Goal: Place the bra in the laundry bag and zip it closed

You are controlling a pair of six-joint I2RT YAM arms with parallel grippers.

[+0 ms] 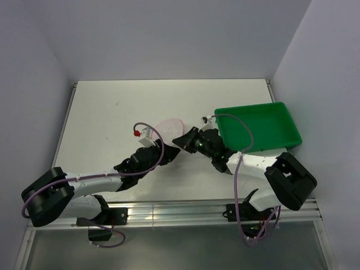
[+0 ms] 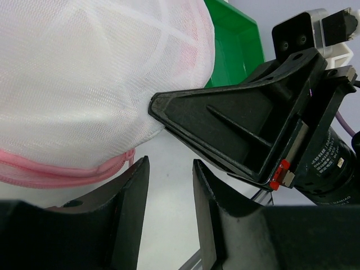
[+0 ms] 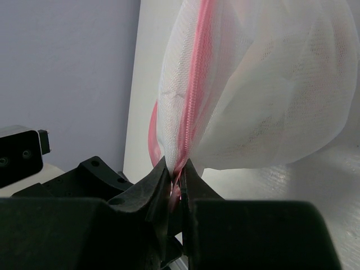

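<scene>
Right tool point(image 3: 175, 171) is clenched on the pink zip line point(image 3: 194, 95) of the laundry bag point(image 3: 270, 84), at 4 o'clock of the bag on the desk point(image 1: 107, 112), and the pale bra point(image 3: 264, 118) seems to show through the mesh! Left tool point(image 2: 171, 169) hangs released at 7 o'clock, nothing between its jaws, just beside the zip. Danger now: that pinch looks thin, so a tug along the zip could slip the mesh free, or the left could snag netting instead.

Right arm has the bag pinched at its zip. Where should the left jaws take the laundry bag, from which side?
Likely the pink zip line at the laundry bag's near rim, approached straight ahead by the left gripper: that band lies just beyond its open jaws, firmer than the bulging mesh. The right gripper pins the zip.
</scene>
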